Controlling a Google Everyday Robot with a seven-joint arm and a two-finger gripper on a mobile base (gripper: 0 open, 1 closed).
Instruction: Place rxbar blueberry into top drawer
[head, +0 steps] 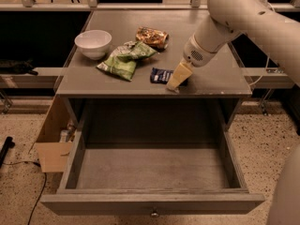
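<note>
Cream gripper (174, 85) — beside rxbar blueberry (160, 75)

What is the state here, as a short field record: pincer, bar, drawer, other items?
pincer: low over the grey table, at the image-right end of the rxbar blueberry
rxbar blueberry: flat on the table, near its front edge
top drawer: pulled open, nothing inside
others on table: white bowl, green chip bags, orange-brown can

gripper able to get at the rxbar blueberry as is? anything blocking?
Probably yes. The gripper is down at the tabletop, right at the right end of the rxbar blueberry. The bar lies flat near the table's front edge. The green bags sit to its left and look clear of it.
</note>
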